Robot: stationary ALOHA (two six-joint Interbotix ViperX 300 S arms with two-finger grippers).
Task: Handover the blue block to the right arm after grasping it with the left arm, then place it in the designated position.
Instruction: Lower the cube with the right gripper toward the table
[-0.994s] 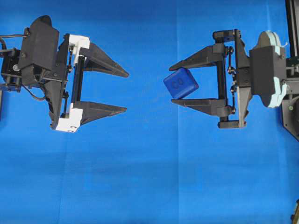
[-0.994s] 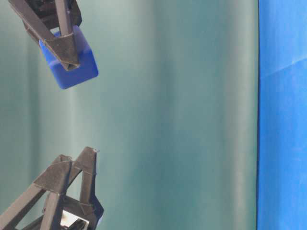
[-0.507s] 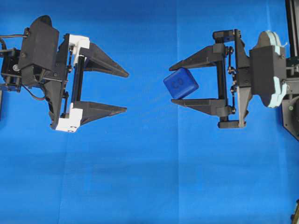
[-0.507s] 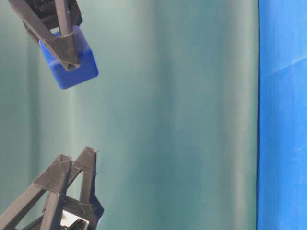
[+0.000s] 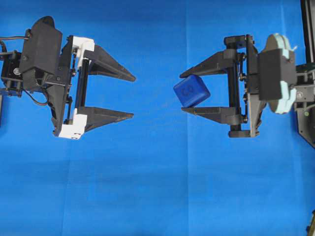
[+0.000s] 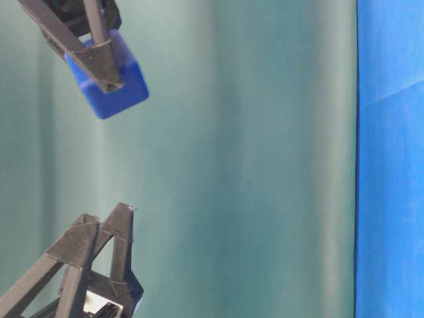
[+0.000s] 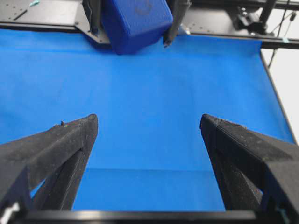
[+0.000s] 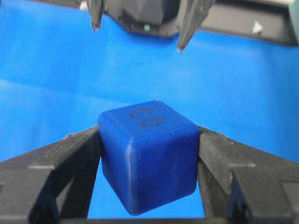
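The blue block [image 5: 191, 91], a dark-blue cube with an embossed mark on its upper face, hangs above the cloth, pinched tilted between the tips of my all-black right gripper [image 5: 182, 92]. The right wrist view shows the block [image 8: 149, 158] squeezed from both sides by the right gripper [image 8: 148, 140]. My left gripper [image 5: 134, 97], on white finger mounts, stands wide open and empty, a short gap left of the block. In the left wrist view the left gripper [image 7: 148, 122] frames bare cloth, with the block [image 7: 135, 18] ahead of it. The table-level view shows the block [image 6: 112, 86] in the air.
A blue cloth [image 5: 147, 187] covers the table under both arms. A black frame rail [image 5: 307, 29] runs along the right edge. A teal backdrop [image 6: 252, 159] fills the table-level view. The left gripper [image 8: 138, 36] faces the right wrist camera.
The right gripper has shifted slightly with the block, a little nearer to the cloth in the table-level view. The left gripper has not moved.
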